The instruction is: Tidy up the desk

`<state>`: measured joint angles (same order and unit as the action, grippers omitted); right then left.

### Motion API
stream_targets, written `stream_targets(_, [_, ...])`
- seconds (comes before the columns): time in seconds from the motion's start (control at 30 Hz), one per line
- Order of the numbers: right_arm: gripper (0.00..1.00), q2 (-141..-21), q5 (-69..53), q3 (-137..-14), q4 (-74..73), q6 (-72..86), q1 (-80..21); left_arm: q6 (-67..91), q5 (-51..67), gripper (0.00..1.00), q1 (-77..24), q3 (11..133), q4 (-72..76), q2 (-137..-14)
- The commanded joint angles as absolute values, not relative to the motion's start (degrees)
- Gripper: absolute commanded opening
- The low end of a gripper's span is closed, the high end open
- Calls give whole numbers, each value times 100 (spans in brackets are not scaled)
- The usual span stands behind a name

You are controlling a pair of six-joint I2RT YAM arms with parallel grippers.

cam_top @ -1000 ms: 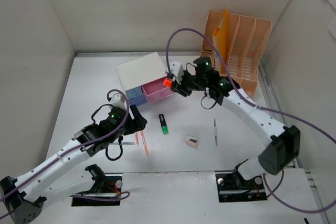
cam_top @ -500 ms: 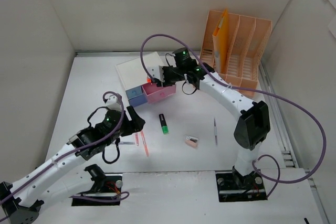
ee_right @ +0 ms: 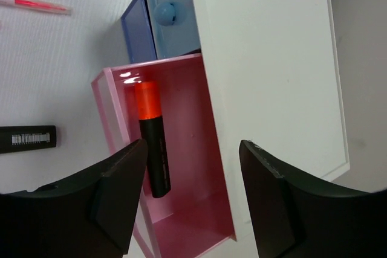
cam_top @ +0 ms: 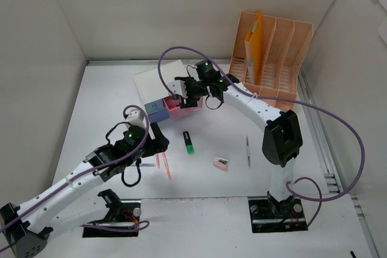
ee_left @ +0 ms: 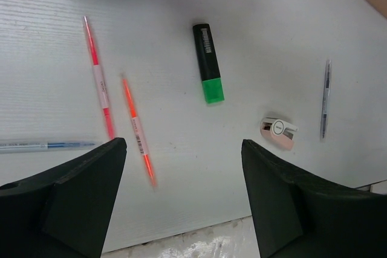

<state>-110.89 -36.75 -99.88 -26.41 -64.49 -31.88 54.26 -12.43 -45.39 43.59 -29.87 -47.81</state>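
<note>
My right pincer point(ee_right: 192, 149) hangs spread and empty above the open pink drawer point(ee_right: 188, 200), where an orange-capped highlighter point(ee_right: 152, 149) lies. My left pincer point(ee_left: 182, 149), also spread, hovers over a red pen point(ee_left: 100, 83) on the white worktop point(cam_top: 103, 95), which fills the top view's middle.

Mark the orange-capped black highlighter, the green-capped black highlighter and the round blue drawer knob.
orange-capped black highlighter point(ee_right: 153, 144): right wrist view, on its black barrel.
green-capped black highlighter point(ee_left: 207, 61): left wrist view, on its black barrel.
round blue drawer knob point(ee_right: 167, 11): right wrist view, on its centre.
</note>
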Motion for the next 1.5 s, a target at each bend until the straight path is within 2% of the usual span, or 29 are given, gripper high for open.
stream_targets(0.0, [60, -10838, -4024, -10336, -2426, -6346, -3059, 5309, -1283, 73, -4570, 4693, -2672, -4895])
stream_targets(0.07, [58, -10714, -4175, -10371, -2417, -6241, -3006, 5186, -1213, 74, -4570, 4763, -2540, -5053])
stream_targets(0.17, [48, -10389, -4315, -10511, -2294, -5583, -2866, 4932, -1108, 74, -4570, 5035, -2426, -5499])
stream_targets(0.23, [30, -10126, -4325, -10503, -2005, -4723, -2743, 4791, -1038, 69, -4570, 5220, -2382, -5991])
stream_targets(0.27, [7, -10055, -4185, -10494, -1943, -4389, -2603, 4616, -933, 65, -4570, 5386, -2295, -6151])
stream_targets(0.3, [0, -9942, -4123, -10477, -1855, -3637, -2523, 4545, -879, 59, -4570, 5466, -2250, -6344])
stream_targets(0.33, [0, -9897, -3948, -10459, -1828, -3160, -2418, 4474, -844, 46, -4570, 5563, -2189, -6711])
stream_targets(0.37, [0, -9870, -3337, -10381, -1837, -2120, -2243, 4413, -792, 39, -4570, 5781, -2154, -6898])
stream_targets(0.43, [0, -9722, -2998, -10136, -1933, -1400, -1884, 4316, -808, 24, -4632, 6246, -2310, -7528])
stream_targets(0.47, [0, -9625, -3136, -9699, -1951, -1084, -1716, 4333, -896, 24, -4701, 6440, -2451, -7750])
stream_targets(0.53, [1, -9239, -3121, -9231, -1978, -906, -1286, 4447, -1045, 32, -4833, 7062, -2967, -8468])
stream_targets(0.57, [9, -9098, -3085, -8793, -2012, -810, -1179, 4482, -1124, 37, -4904, 7275, -3136, -8708])
stream_targets(0.6, [15, -8870, -3137, -8606, -2039, -800, -1073, 4500, -1151, 44, -4965, 7460, -3242, -8945])
stream_targets(0.63, [20, -8720, -3138, -8413, -2074, -791, -881, 4526, -1195, 61, -5105, 7784, -3461, -9347])
stream_targets(0.67, [24, -8519, -3190, -8072, -2109, -748, -809, 4579, -1230, 66, -5176, 7944, -3559, -9534])
stream_targets(0.7, [27, -8430, -3243, -7920, -2101, -738, -722, 4666, -1248, 76, -5246, 8085, -3664, -9902])
stream_targets(0.73, [30, -8333, -3313, -7632, -2101, -686, -573, 4737, -1318, 78, -5360, 8321, -3874, -10062])
stream_targets(0.9, [37, -7954, -3454, -7076, -2092, -659, -325, 4887, -1538, 80, -5528, 8666, -4105, -10564])
stream_targets(1.1, [38, -7901, -3498, -6882, -2092, -712, -220, 5027, -1432, 71, -5370, 8227, -3718, -10626])
stream_targets(1.33, [37, -7893, -3533, -6794, -2092, -712, -211, 5256, -1556, 68, -5221, 8227, -3744, -10942])
stream_targets(1.47, [37, -7858, -3507, -6750, -2092, -703, -211, 5291, -1486, 60, -5098, 8156, -3648, -11048])
